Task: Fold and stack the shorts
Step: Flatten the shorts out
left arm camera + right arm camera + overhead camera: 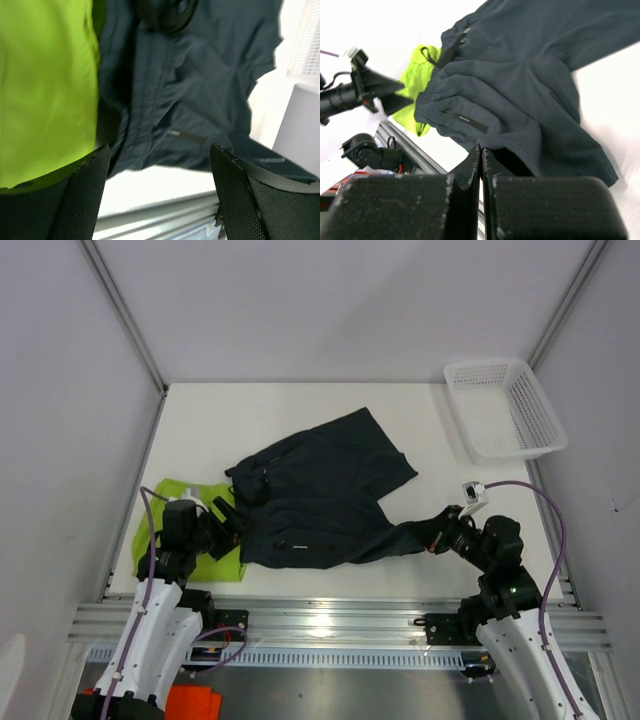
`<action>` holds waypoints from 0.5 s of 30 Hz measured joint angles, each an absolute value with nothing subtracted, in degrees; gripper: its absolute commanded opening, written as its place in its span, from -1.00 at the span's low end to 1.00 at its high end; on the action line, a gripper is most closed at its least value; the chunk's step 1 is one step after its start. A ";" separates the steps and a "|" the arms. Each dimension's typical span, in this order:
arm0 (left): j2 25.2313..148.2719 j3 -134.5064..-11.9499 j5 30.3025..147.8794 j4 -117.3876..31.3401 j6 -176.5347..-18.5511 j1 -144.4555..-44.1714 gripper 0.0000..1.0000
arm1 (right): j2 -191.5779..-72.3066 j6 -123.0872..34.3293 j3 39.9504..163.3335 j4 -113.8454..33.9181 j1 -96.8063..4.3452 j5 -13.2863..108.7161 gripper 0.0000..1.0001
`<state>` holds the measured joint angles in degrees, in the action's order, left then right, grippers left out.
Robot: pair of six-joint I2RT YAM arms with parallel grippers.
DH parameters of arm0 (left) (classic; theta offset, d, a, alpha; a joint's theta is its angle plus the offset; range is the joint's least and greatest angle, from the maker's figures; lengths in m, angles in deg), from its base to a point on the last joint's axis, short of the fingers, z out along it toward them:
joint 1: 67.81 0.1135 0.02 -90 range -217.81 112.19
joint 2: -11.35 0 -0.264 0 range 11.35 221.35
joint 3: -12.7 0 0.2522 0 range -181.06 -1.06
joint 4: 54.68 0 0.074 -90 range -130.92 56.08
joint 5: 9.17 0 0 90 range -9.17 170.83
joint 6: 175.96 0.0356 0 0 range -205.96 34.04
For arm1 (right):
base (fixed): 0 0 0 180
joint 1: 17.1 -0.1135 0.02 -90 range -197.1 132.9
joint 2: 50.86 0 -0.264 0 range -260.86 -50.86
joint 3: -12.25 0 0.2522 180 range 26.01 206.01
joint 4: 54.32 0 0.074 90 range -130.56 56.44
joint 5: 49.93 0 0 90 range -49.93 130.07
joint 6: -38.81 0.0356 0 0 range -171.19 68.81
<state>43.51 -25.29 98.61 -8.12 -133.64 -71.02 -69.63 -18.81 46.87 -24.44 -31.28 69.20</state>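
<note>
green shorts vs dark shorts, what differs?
The green shorts are lime, a compact rectangle; the dark shorts are navy-charcoal, spread, rumpled. The dark shorts cover more table than the green shorts. The right gripper pinches the dark shorts' hem; nothing grips the green shorts. Both lie on the table.

White desk (300, 405): dark shorts (320, 495) sprawled rumpled across the middle, green shorts (168, 490) just beside them at near left, white basket (515, 448) at the far right corner.
</note>
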 measured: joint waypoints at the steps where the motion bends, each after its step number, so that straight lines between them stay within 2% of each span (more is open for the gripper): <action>1: 43.35 -25.40 98.54 -6.31 -133.47 -71.02 0.68 | -70.39 -18.86 47.00 -24.44 -31.28 68.89 -1.00; 6: 43.16 -29.94 96.51 -0.45 -132.62 -71.02 0.71 | -72.14 -18.90 47.02 -24.11 -31.39 69.05 -1.00; 11: 50.17 -38.03 95.44 -0.26 -130.82 -71.02 0.72 | -70.41 -18.83 47.02 -22.63 -32.57 70.99 -1.00; 13: 53.67 -40.52 94.61 -0.52 -130.02 -71.02 0.76 | -69.17 -18.83 47.00 -21.34 -34.03 71.80 -0.76; 14: 55.33 -41.83 93.85 -0.45 -129.71 -71.02 0.76 | -68.77 -18.86 47.00 -20.66 -34.93 72.04 -0.19; 15: 57.26 -43.08 92.97 -0.54 -129.38 -71.02 0.76 | -68.64 -18.88 47.02 -20.07 -36.00 72.02 0.15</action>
<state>57.26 -43.08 92.97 -0.54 -129.38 -71.02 -68.64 -18.88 47.02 -20.07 -36.00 72.02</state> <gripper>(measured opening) 0.876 0.195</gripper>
